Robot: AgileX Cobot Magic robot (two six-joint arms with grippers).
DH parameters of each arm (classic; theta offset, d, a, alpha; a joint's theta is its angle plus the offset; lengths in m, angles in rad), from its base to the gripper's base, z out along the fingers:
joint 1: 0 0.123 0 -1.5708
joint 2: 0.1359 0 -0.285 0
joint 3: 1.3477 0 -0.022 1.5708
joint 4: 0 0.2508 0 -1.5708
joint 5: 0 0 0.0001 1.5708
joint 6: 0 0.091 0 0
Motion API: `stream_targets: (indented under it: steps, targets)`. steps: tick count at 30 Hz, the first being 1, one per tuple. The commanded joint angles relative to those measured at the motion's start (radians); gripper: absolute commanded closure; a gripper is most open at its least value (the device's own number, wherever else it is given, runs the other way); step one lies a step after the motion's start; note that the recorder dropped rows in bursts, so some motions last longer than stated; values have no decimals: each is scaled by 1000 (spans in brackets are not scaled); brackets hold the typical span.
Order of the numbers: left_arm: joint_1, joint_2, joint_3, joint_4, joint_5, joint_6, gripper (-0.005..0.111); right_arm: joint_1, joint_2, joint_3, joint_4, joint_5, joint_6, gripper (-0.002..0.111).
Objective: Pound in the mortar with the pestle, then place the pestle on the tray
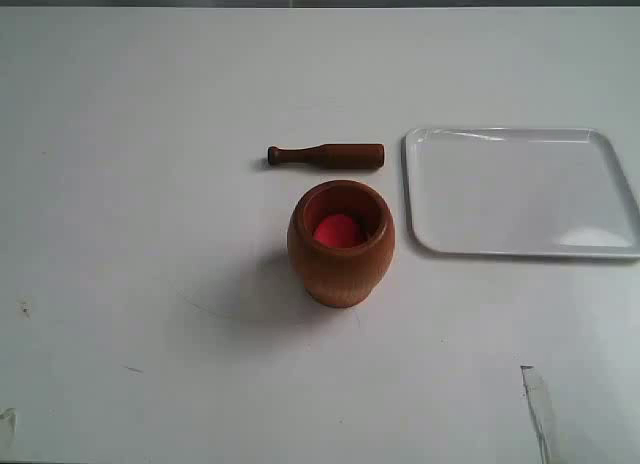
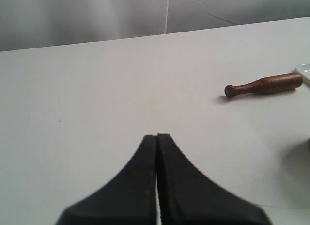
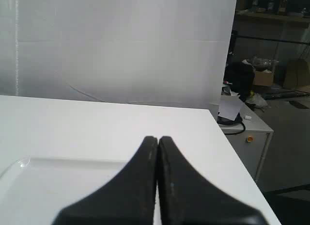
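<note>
The reddish-brown wooden mortar [image 1: 341, 243] stands upright mid-table, its red inner bottom showing. Just behind it lies the dark brown pestle [image 1: 326, 156], flat on the table with its knobbed handle pointing left; the left wrist view also shows the pestle [image 2: 264, 85]. To the right lies the white tray [image 1: 520, 191], with nothing on it; a corner of the tray [image 3: 43, 186] appears in the right wrist view. My left gripper [image 2: 157, 136] is shut and empty, well short of the pestle. My right gripper [image 3: 158, 137] is shut and empty in front of the tray, short of it. Neither gripper appears in the exterior view.
The white table [image 1: 150, 234] carries small marks near its front left. A strip of clear tape [image 1: 537, 404] lies at the front right. Beyond the table's right edge [image 3: 232, 152] stand a low cabinet and clutter [image 3: 247, 118].
</note>
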Motion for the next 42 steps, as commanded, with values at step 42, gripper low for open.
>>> stream_targets:
  steps: [42]
  targets:
    - [-8, -1, 1, -7, -3, -8, 107, -7, -3, 3, 280, 3, 26, 108]
